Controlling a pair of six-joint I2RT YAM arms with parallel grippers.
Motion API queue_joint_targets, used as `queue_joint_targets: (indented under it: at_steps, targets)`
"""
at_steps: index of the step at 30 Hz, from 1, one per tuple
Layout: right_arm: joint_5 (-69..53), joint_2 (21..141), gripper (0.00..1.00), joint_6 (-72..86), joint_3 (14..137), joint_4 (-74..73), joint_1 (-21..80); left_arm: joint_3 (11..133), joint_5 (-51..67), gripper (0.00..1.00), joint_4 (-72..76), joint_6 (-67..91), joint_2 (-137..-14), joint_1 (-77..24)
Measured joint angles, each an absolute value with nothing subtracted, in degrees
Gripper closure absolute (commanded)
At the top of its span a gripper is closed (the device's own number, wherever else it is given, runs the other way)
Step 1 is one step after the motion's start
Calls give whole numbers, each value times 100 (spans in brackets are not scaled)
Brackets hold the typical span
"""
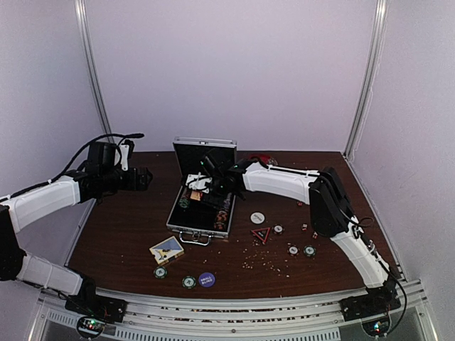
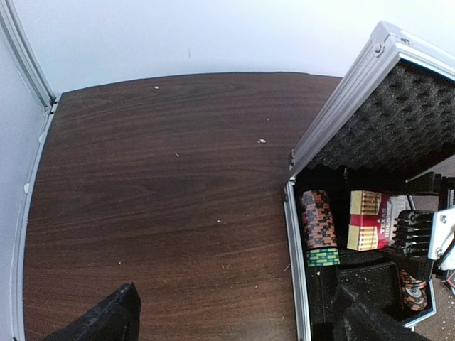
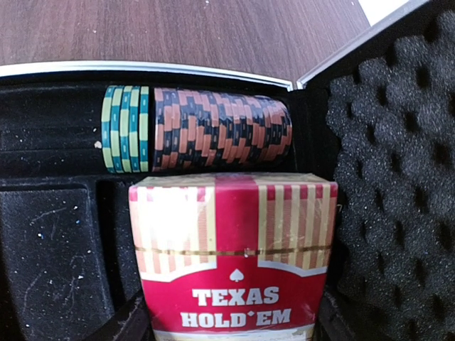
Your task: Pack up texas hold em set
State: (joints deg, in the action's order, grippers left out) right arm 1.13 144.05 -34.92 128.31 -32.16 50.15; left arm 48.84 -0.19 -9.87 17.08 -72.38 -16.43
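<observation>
The silver case (image 1: 186,226) lies open mid-table with its foam-lined lid (image 1: 205,153) upright. A row of orange and green chips (image 3: 199,128) fills a slot along its wall. My right gripper (image 1: 212,185) reaches into the case, shut on a red "Texas Hold'em" card deck (image 3: 231,249) that stands beside the chips (image 2: 318,224). My left gripper (image 1: 140,177) hovers left of the case, open, nothing between its fingertips (image 2: 106,320). A blue card deck (image 1: 166,250) lies on the table in front of the case. Loose chips (image 1: 188,282) and small red dice (image 1: 304,227) are scattered nearby.
A white disc (image 1: 257,217), a red triangle (image 1: 260,234) and more chips (image 1: 293,250) lie right of the case among crumbs. Something red (image 1: 264,158) shows behind the right arm. White walls and metal posts close in the table (image 2: 142,177).
</observation>
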Motion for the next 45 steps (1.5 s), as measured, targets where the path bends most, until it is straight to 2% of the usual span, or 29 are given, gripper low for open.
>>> queue_joint_targets:
  at_steps: [7, 17, 27, 32, 37, 39, 40, 45]
  targets:
    - [134, 14424, 33, -3695, 12831, -3216, 5015, 4884, 19, 4, -985, 1717, -7238, -1643]
    - [287, 14455, 20, -3824, 12820, -3251, 5068, 4882, 40, 4, -961, 1734, -7238, -1643]
    - [434, 14457, 18, -3883, 12820, -3284, 5179, 4873, 185, 5, -895, 1756, -7269, -1643]
    - [132, 14285, 18, -3806, 12781, -3511, 5280, 4888, 447, 10, -1037, 1750, -7369, -1643]
    - [-692, 13384, 21, -3625, 12440, -3844, 5312, 4993, 917, 15, -1573, 1747, -7371, -1649]
    - [-1046, 12838, 22, -3579, 12143, -3957, 5328, 5070, 1083, 27, -1859, 1747, -7363, -1695]
    - [-1216, 12503, 23, -3555, 11898, -3997, 5332, 5131, 1162, 28, -2064, 1723, -7358, -1743]
    - [-1927, 10711, 25, -3531, 9972, -4121, 5297, 5524, 1411, 24, -2991, 1599, -7358, -2423]
